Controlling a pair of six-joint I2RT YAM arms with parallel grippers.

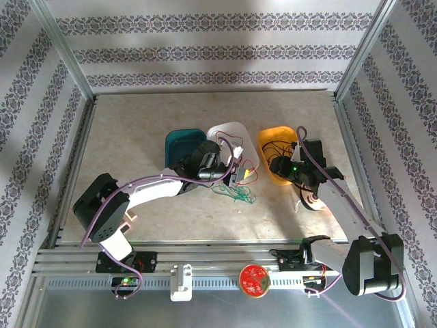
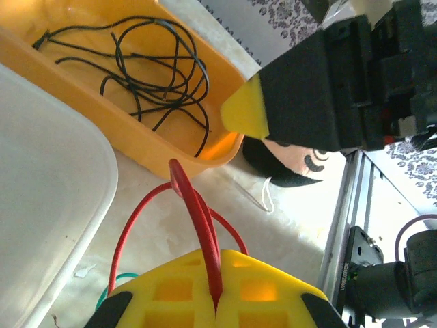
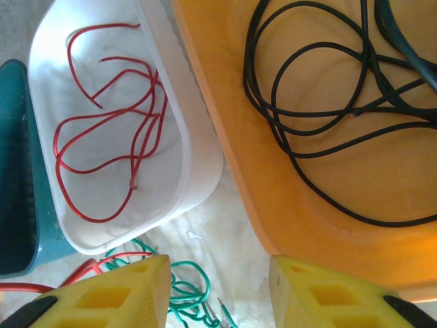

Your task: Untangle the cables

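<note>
My left hand: pressed together on a red cable.
My right hand: fingers apart, holding nothing.
Green cables: tangled on the counter, just near of the bins.
Farther: loose red cables in the white bin; black cables in the orange bin.

The red cable hides its end between the left fingers.
</note>
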